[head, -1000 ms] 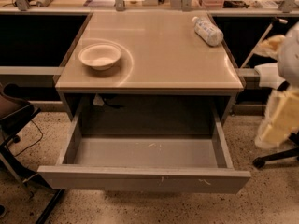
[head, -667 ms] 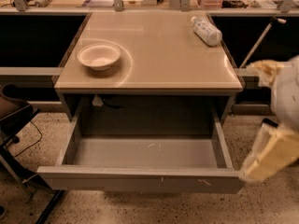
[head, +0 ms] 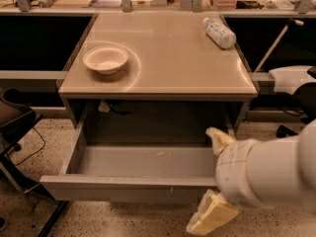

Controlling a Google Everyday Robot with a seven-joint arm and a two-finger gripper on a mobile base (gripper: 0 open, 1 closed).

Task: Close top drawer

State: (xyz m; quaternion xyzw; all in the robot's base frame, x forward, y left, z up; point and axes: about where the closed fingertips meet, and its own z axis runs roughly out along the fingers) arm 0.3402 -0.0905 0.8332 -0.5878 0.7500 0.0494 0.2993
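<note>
Beyond my pincer (head: 202, 180) and higher in the view stands the beige table (head: 168, 78), the largest thing here. Under its top, the top drawer (head: 123, 192) is pulled far out toward the camera. It reaches from my pincer all the way leftward, with its plain grey inside showing and a few small white scratches on its flat front.

My white arm (head: 266, 172) comes in from the right edge of the view and ends at the drawer's right end. There my pincer is spread wide and holds nothing. One yellowish finger (head: 218, 139) sits on the far side of the drawer front, over the drawer's right inner corner, and the other (head: 212, 215) lies on the near side, lower down, so the front passes between them. I cannot tell whether either finger touches the metal.

Far beyond my pincer, a plastic bottle (head: 219, 32) lies on its side near the back right corner of the tabletop. Well to the left of my pincer and beyond it, a shallow white bowl (head: 105, 59) rests upright on the left part of the tabletop.
</note>
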